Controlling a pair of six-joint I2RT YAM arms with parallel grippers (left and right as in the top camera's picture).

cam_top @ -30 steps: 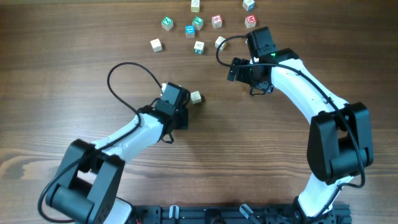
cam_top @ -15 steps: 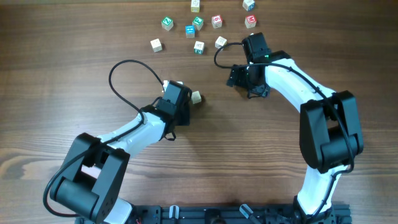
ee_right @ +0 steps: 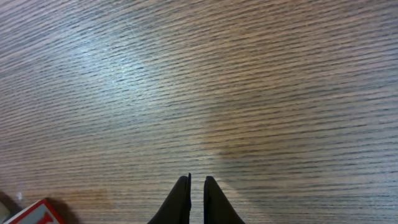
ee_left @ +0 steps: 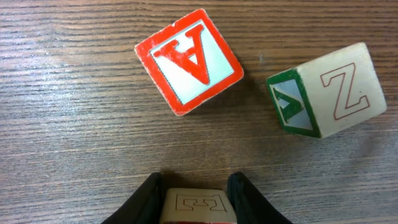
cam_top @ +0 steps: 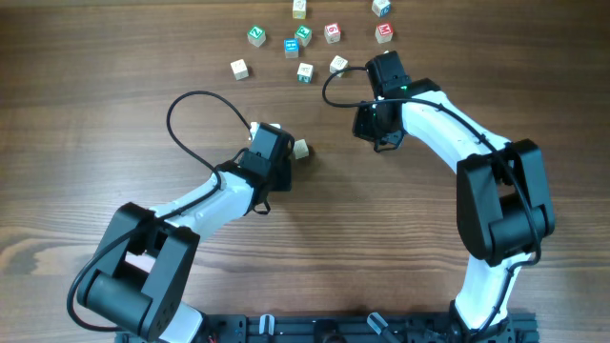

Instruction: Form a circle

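In the left wrist view a red-framed cube with an "A" (ee_left: 189, 61) lies flat on the wood. To its right a tilted cube (ee_left: 326, 90) shows a red "Z" and a green side. My left gripper (ee_left: 196, 178) is shut on a pale cube with an outlined "E" (ee_left: 198, 205) just below them, jaws against its sides. The three sit close together. From overhead, the left gripper (cam_top: 280, 157) covers most of the group; only one pale cube (cam_top: 300, 148) shows beside it. My right gripper (ee_right: 196, 179) is shut on nothing over bare wood, and overhead it (cam_top: 368, 122) is right of the group.
Several loose mixed-colour cubes (cam_top: 305, 71) are spread along the far side of the table, the nearest one (cam_top: 337, 65) just beyond my right arm. A red cube corner (ee_right: 37, 213) shows at the lower left of the right wrist view.
The right gripper has closed from wide open and shifted a little left. The left gripper has stayed closed on the pale cube; its arm has hardly moved.
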